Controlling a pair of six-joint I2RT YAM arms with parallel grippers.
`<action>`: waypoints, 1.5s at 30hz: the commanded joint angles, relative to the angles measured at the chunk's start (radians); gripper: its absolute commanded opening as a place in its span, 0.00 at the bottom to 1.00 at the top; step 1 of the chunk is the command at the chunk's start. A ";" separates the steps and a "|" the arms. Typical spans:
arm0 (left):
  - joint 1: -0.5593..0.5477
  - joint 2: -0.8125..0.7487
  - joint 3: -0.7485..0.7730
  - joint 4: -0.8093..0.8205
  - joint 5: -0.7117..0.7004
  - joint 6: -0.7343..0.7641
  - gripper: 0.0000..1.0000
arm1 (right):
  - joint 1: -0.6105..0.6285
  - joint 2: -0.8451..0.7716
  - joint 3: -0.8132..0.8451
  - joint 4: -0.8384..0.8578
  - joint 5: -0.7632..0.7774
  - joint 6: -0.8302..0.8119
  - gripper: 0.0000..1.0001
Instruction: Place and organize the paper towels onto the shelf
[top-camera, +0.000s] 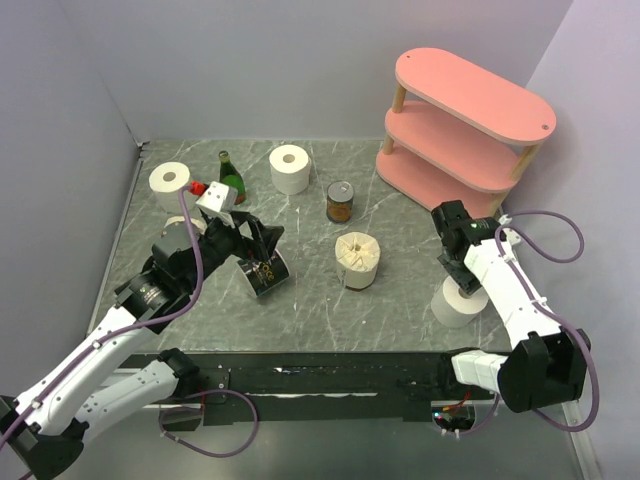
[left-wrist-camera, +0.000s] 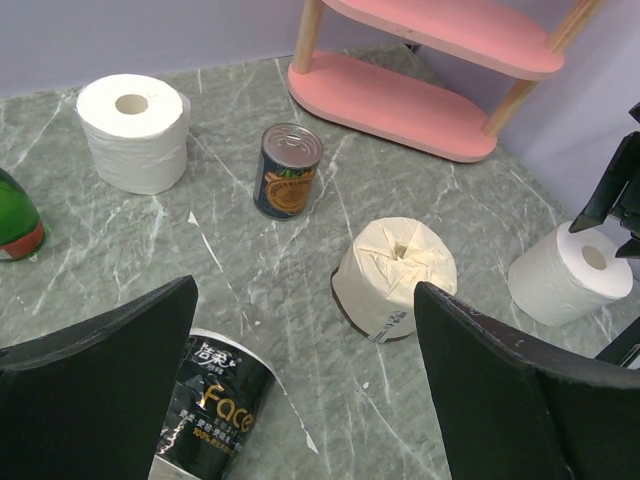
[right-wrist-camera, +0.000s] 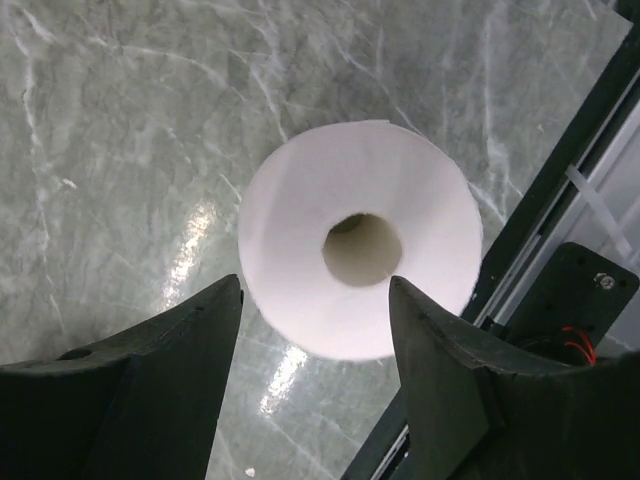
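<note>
Three white paper towels stand upright on the marble table: one at the back left, one at the back middle, and one at the front right. My right gripper hovers just over that front-right roll. Its jaws are half closed but apart, one tip by the roll's outer edge, the other by its hollow core, gripping nothing. My left gripper stands wide open and empty at the middle left. The pink three-tier shelf is at the back right, its boards bare.
A black wrapped pack lies under my left gripper. A cream paper-wrapped roll stands mid-table, a tin can behind it. A green bottle stands at the back left. The table's black front rail runs beside the front-right roll.
</note>
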 joint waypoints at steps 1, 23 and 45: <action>-0.005 0.009 0.034 0.006 0.000 0.000 0.96 | -0.039 0.000 -0.032 0.112 -0.025 -0.080 0.69; -0.013 0.015 0.034 0.009 0.020 -0.004 0.96 | -0.049 0.097 -0.098 0.270 -0.024 -0.168 0.62; -0.020 0.040 0.045 0.000 0.040 -0.001 0.96 | 0.047 0.094 -0.076 0.767 -0.345 -1.012 0.46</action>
